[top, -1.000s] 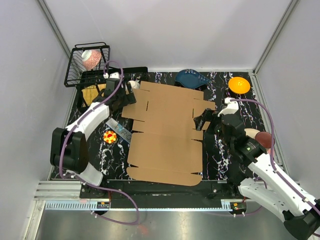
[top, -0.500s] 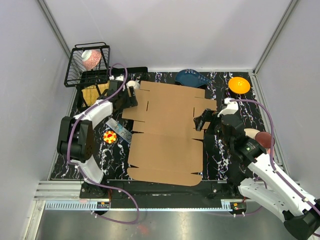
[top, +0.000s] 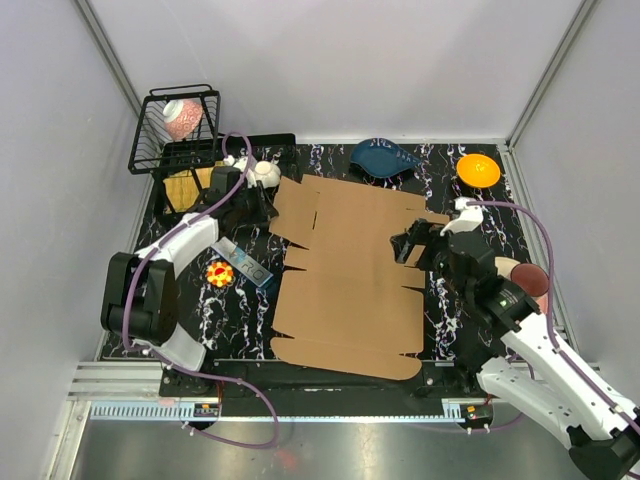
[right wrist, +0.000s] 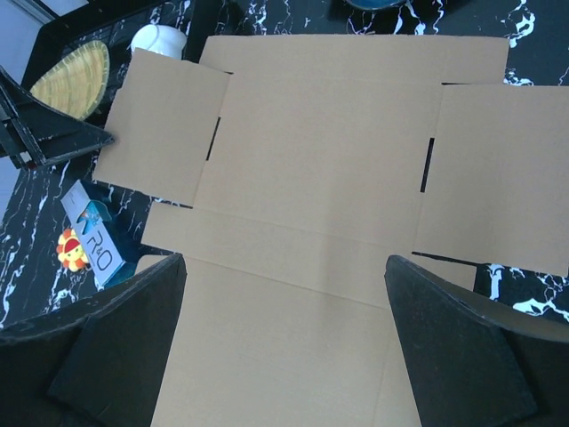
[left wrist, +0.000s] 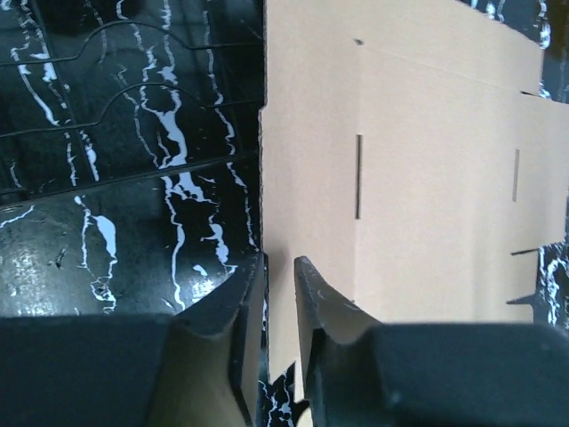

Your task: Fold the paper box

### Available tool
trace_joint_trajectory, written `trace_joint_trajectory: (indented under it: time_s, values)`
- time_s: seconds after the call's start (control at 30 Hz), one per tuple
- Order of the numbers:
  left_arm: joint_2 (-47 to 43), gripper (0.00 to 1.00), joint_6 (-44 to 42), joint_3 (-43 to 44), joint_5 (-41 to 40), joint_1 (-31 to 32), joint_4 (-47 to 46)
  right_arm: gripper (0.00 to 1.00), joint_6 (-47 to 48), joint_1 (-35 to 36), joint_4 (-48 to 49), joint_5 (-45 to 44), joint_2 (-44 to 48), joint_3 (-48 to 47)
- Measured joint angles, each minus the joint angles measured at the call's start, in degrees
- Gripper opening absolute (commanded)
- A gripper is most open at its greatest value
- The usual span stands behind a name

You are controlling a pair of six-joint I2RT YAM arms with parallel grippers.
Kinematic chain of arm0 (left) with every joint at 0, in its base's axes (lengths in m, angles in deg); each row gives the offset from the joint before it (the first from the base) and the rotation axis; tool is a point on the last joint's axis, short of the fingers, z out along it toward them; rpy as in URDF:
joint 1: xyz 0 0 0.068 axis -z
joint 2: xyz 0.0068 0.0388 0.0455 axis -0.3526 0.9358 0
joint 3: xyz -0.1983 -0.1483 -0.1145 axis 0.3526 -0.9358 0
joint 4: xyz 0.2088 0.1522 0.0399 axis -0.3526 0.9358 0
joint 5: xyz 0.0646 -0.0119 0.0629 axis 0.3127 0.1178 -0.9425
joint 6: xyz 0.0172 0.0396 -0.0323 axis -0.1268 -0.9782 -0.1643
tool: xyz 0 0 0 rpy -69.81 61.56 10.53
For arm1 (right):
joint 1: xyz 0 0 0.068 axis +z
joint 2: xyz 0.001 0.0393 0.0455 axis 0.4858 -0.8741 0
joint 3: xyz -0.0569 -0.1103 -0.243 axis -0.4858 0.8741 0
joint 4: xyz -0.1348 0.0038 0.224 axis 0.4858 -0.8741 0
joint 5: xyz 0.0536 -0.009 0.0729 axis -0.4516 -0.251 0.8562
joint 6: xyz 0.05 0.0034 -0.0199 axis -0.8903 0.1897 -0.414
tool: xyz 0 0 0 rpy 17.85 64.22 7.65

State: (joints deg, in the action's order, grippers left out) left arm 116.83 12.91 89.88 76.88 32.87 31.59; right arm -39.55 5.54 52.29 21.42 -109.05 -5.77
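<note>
The paper box [top: 350,270] lies flat and unfolded on the black marbled table, a brown cardboard sheet with flaps and slits. It fills the right half of the left wrist view [left wrist: 427,160] and most of the right wrist view [right wrist: 329,178]. My left gripper [top: 262,200] is at the edge of the sheet's left flap. Its jaws [left wrist: 278,260] are nearly together astride that edge, with a thin gap between them. Whether they pinch the flap does not show. My right gripper [top: 408,245] hovers wide open [right wrist: 284,260] over the sheet's right side, holding nothing.
A black wire basket [top: 175,128] stands at the back left, with a yellow dish [top: 185,185] and a white cup [top: 265,173] near it. A small blue-and-white carton [top: 248,264] and a yellow toy [top: 219,273] lie left of the sheet. A blue bowl [top: 385,157] and an orange plate [top: 478,170] sit at the back.
The left jaws have narrowed from wide open to almost together. The cardboard sheet has slid to the right and turned slightly. The right arm has shifted a little to the right.
</note>
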Motion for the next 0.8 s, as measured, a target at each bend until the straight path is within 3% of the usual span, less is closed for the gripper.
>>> trace_joint_trajectory:
  time_s: [0.1,0.33,0.4,0.43,0.63,0.67,0.7,0.77,0.8]
  values:
    - [-1.68,0.0,-0.5,-0.11,2.64,0.09,0.94,1.0,-0.22,0.0,-1.31,-0.04,1.81,-0.44]
    - [-4.13,0.0,-1.11,-0.11,7.82,0.74,7.3,1.0,-0.33,0.0,-6.64,-0.24,5.9,-3.43]
    - [-4.87,0.06,-1.55,-0.11,7.89,1.77,9.9,1.0,-0.35,0.0,-8.04,-0.28,6.58,-4.09]
    - [-5.38,0.15,-1.73,-0.22,7.87,2.43,10.86,1.0,-0.37,0.0,-8.72,-0.31,6.93,-4.2]
    - [-7.76,0.42,-0.13,-2.38,6.27,4.98,10.91,1.0,-1.2,0.0,-11.91,-0.17,8.46,-4.11]
    - [-7.76,0.56,0.52,-2.54,5.27,4.96,10.82,1.0,-1.31,0.0,-12.22,-0.17,8.74,-4.11]
    - [-7.76,0.6,1.25,-2.64,4.24,4.96,10.64,1.0,-1.46,0.0,-12.44,-0.15,9.01,-4.07]
    - [-7.76,0.8,2.47,-2.67,2.05,4.96,10.21,1.0,-1.66,0.0,-12.74,-0.13,9.64,-3.98]
    - [-7.76,0.97,3.48,-2.67,0.61,4.96,9.81,1.0,-1.73,0.0,-12.74,-0.13,9.99,-3.91]
